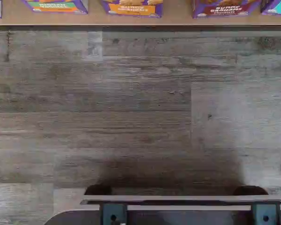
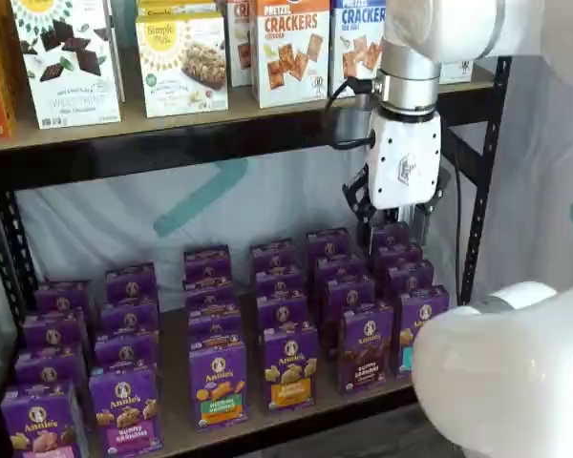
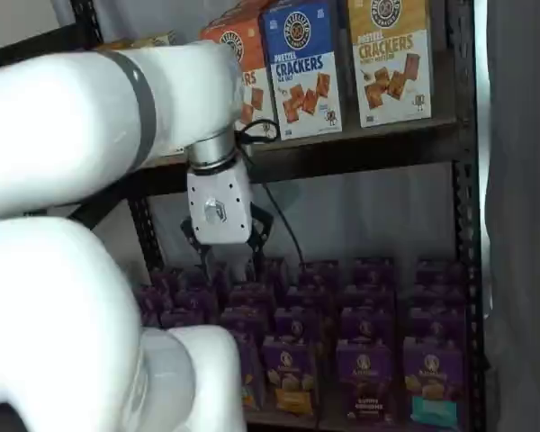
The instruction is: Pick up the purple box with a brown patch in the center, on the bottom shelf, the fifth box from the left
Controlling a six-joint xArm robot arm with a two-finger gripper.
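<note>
The purple box (image 2: 366,345), an Annie's bunny grahams carton with a dark brown centre patch, stands upright at the front edge of the bottom shelf (image 2: 296,412), toward its right-hand end, between an orange-patched carton (image 2: 289,366) and a teal-patched carton (image 2: 418,327) at the right front corner; the wrist view shows its lower face (image 1: 224,8) just behind the board's front edge. The gripper (image 2: 397,218) hangs above the rear rows at the right, well apart from the target; its fingers are open and empty. Judged handling: light, thin paperboard, stiff at the edges, crushable on the broad faces. Grasp the narrow side walls near the top, with moderate force
</note>
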